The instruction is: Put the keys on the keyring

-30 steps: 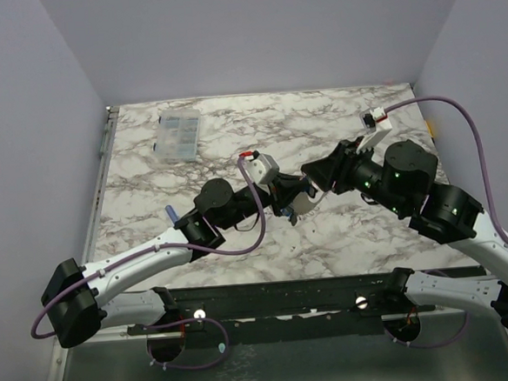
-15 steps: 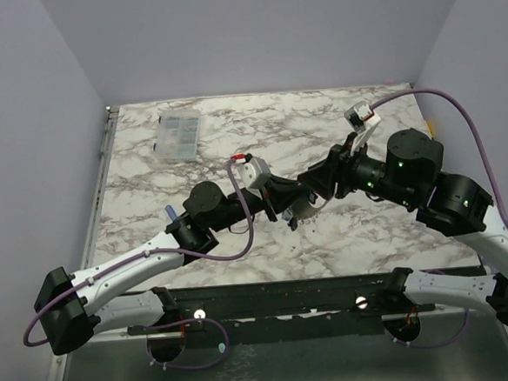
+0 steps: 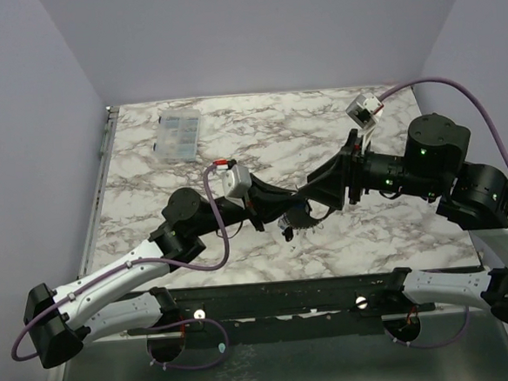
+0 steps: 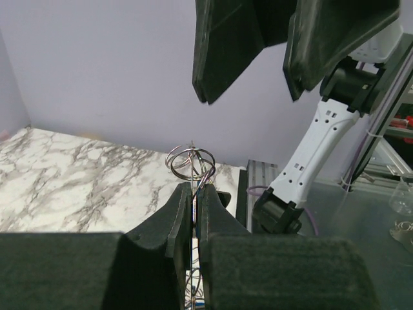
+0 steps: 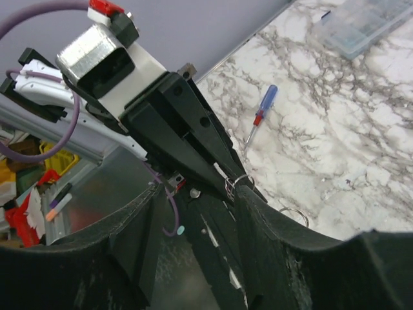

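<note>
Left hand [image 4: 193, 197] pinched shut on the keyring [image 4: 189, 161], aloft over the marble surface [image 4: 77, 174] | right hand [image 4: 250, 95] parted, at its 12 o'clock | ring judged light, stiff, slippery wire; grip the rim.

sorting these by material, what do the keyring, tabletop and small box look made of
Keyring: thin grey metal wire, judging by the bright glints along its loops.
Tabletop: smooth white surface with dark veins; real marble or printed laminate, cannot tell.
Box: probably clear plastic; it looks see-through, with compartments visible inside.
</note>
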`<action>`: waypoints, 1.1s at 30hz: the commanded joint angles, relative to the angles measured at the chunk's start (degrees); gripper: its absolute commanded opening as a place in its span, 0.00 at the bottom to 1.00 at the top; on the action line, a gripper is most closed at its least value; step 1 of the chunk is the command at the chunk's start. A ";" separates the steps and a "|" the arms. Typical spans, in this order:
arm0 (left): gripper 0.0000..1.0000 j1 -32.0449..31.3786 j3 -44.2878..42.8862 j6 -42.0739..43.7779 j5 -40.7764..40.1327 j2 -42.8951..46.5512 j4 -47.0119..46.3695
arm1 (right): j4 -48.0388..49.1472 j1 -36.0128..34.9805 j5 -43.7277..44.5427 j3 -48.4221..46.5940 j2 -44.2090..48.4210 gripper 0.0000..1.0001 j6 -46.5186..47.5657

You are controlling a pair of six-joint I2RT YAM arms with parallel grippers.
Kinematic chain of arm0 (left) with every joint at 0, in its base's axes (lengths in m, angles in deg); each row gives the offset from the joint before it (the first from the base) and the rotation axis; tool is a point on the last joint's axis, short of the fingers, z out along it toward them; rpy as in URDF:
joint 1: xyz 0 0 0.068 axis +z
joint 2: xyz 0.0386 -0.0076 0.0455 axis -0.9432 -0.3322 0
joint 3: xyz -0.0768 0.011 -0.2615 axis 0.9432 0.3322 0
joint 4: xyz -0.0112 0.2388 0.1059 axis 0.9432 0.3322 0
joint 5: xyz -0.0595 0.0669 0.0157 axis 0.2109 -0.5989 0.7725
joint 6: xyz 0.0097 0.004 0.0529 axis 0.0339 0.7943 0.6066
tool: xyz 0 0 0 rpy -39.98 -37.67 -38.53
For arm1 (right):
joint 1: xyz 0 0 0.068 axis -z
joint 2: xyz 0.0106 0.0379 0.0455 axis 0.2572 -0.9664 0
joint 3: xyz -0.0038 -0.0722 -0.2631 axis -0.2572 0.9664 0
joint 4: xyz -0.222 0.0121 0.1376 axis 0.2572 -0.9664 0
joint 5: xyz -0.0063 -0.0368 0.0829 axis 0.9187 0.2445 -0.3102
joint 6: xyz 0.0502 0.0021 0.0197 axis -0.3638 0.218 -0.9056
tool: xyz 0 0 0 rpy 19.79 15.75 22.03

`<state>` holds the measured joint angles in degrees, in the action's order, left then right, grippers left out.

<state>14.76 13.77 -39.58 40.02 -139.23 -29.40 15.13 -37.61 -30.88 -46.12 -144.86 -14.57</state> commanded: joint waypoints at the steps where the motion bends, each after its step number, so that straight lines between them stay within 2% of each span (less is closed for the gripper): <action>1: 0.00 0.55 0.21 -2.43 3.17 2.70 -2.03 | -4.32 -0.14 -4.66 0.12 0.17 0.52 -1.61; 13: 0.00 0.55 -0.66 -3.76 4.17 2.36 -1.94 | -1.10 -0.14 -8.07 2.01 -1.07 0.42 -1.96; 26: 0.00 0.51 -0.51 -4.19 4.24 2.57 -1.94 | -0.70 -0.14 -5.72 3.22 -1.47 0.41 -2.29; 33: 0.00 0.51 -0.47 -4.36 4.33 2.57 -1.94 | -1.03 -0.14 -4.12 3.17 -1.55 0.44 -2.22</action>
<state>15.05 13.77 -43.08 42.79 -137.16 -28.81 13.64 -37.61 -36.72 -43.56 -146.36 -16.76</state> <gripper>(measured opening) 0.083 0.417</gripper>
